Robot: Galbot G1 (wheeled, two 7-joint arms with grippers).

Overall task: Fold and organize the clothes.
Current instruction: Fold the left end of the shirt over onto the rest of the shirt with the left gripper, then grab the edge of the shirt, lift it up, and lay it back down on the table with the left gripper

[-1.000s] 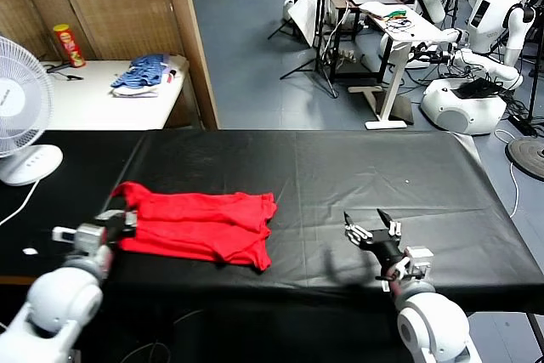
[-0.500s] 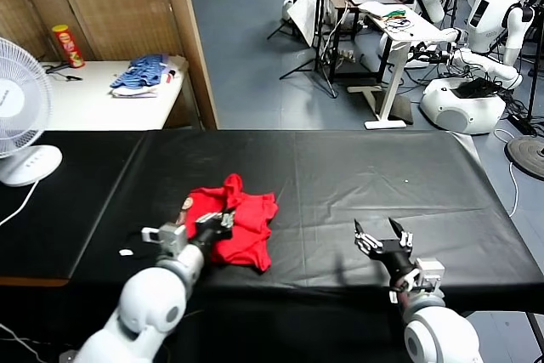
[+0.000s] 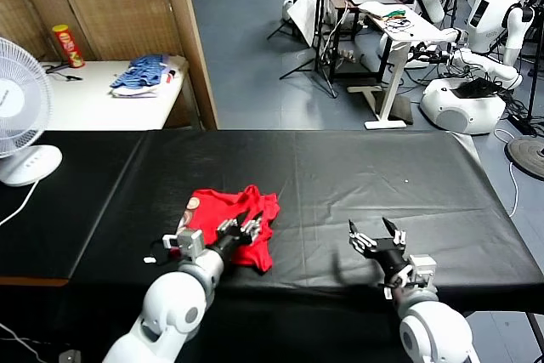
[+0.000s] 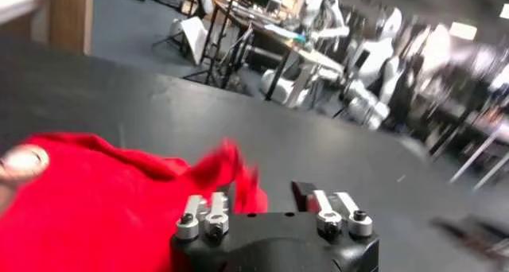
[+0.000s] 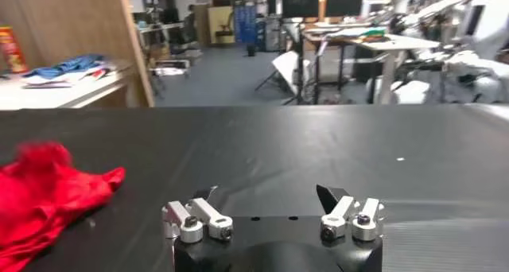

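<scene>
Over the near edge of the crumpled bright red cotton T-shirt (image 3: pixel 231 225), the left pincer (image 3: pixel 240 229) stands parted and empty, so it should lift clear without snagging the bunched cloth, while the right pincer (image 3: pixel 375 238) waits wide open well apart from the shirt on the black-draped bench (image 3: pixel 357 176).

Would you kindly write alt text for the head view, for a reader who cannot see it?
A crumpled red T-shirt lies on a black table, the left pincer open over it. The right pincer hovers open, apart.

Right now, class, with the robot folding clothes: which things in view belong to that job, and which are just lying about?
Belongs to the job:
- red T-shirt, bunched on the black table
- left gripper, open over the shirt
- right gripper, open, waiting apart

Just lying about:
- white fan
- blue striped clothes pile
- red can
</scene>
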